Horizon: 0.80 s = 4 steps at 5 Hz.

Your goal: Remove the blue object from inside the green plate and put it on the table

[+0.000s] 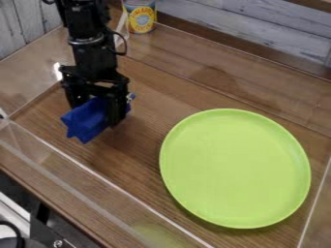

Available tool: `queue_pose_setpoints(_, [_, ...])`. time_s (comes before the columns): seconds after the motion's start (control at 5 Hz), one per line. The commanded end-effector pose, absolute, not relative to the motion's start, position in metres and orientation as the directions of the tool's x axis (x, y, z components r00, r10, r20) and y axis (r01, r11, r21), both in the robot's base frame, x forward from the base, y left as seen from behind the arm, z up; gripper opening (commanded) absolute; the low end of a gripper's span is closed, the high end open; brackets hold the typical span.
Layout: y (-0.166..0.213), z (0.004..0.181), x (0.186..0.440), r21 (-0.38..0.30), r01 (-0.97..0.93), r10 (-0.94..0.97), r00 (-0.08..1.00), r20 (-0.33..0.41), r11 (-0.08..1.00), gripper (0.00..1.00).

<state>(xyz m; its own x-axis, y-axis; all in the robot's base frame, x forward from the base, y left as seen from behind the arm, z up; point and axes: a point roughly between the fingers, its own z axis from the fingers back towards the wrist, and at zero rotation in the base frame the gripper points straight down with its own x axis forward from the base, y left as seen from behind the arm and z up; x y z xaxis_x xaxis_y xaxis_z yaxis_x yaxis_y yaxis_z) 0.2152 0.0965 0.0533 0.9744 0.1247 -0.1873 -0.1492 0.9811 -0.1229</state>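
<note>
Filling the lower right, the green plate (235,169) lies flat on the table (195,82), a broad lime-green disc with a shallow rim, nothing on it. Table surface brown, wood-grained, running back to grey wooden planks (253,27) behind. Clear edging (80,170) along the near left side of the table.

Black robot arm (88,44) comes in from the upper left, reaching down over the left part of the table. Thin dark cable looped beside its upper section. Pincer (93,105) at the lower end, dark, pointing down, well apart from the plate.

Blue object (87,123) at the pincer, on the left side of the view: deep blue, blocky, irregular, much smaller than the plate. Its upper part is hidden behind the dark fingers; the lower part shows below them. It is outside the plate, to the left, over the left part of the table. Whether its underside touches the wood cannot be told. State of the pincer: cannot tell whether spread or pinching the blue object, the tips being dark and overlapping it.

Can (141,16) at the top, yellow and pale label, standing upright near the arm, cut off by the upper edge of view.
</note>
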Motion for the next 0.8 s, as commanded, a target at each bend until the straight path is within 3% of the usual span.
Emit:
queue_pose_setpoints(0.0, [0.099,0.0703,0.2229,-0.107,-0.136,0.124,0.986,-0.113,0.985,1.0])
queue_pose_setpoints(0.6, [0.099,0.0623,0.2178,-0.126,-0.142,0.127,0.984,-0.126,0.982,1.0])
